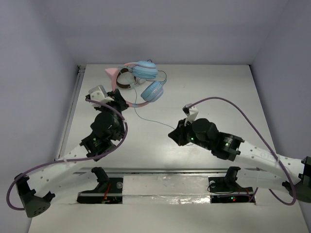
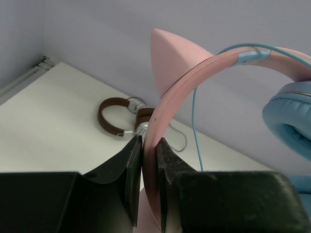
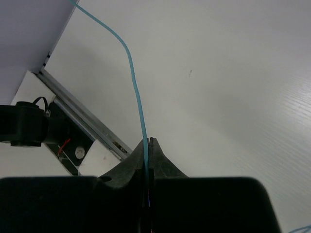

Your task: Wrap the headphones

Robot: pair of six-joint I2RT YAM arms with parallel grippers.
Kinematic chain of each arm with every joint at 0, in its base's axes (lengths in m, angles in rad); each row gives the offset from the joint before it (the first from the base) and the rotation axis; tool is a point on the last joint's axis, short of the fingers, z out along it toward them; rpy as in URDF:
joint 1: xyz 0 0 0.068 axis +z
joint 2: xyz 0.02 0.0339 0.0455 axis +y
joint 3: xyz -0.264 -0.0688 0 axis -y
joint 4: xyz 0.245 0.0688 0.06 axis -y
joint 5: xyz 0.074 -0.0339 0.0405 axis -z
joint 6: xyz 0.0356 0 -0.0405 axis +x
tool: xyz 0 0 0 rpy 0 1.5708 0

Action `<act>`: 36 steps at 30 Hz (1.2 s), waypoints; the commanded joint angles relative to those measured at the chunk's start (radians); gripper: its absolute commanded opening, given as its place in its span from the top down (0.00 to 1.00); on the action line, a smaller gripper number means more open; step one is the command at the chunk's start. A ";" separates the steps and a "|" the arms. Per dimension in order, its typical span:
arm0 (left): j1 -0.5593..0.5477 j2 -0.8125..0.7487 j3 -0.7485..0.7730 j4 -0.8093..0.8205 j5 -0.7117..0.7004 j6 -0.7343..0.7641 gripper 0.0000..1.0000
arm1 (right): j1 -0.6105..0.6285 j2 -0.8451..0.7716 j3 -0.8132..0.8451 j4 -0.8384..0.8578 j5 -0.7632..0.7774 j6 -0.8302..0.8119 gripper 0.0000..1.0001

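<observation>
The headphones [image 1: 146, 71] are held up above the table, with a pink cat-ear headband [image 2: 194, 77] and light blue ear cups [image 2: 289, 121]. My left gripper [image 1: 121, 103] is shut on the pink headband; in the left wrist view [image 2: 149, 145] the band is pinched between both jaws. The thin light blue cable [image 1: 146, 118] runs from the headphones across the table to my right gripper [image 1: 173, 133]. In the right wrist view my right gripper [image 3: 148, 143] is shut on this cable [image 3: 131, 68], which rises from the jaws toward the upper left.
Brown-and-white headphones [image 1: 124, 77] lie on the table at the back, also in the left wrist view [image 2: 116, 116]. A metal rail [image 1: 73, 107] runs along the table's left edge. Walls enclose the back and sides. The arm bases [image 1: 165, 187] sit at the near edge.
</observation>
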 commanded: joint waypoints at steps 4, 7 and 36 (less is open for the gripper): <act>0.016 0.068 -0.018 0.087 -0.083 0.012 1.00 | 0.098 -0.006 0.212 -0.263 0.199 -0.069 1.00; 0.030 0.090 -0.016 0.029 -0.050 -0.045 1.00 | 0.121 0.011 0.274 -0.303 0.219 -0.094 1.00; 0.048 0.232 -0.205 -0.246 0.357 -0.297 1.00 | 0.132 0.186 0.559 -0.407 0.387 -0.312 1.00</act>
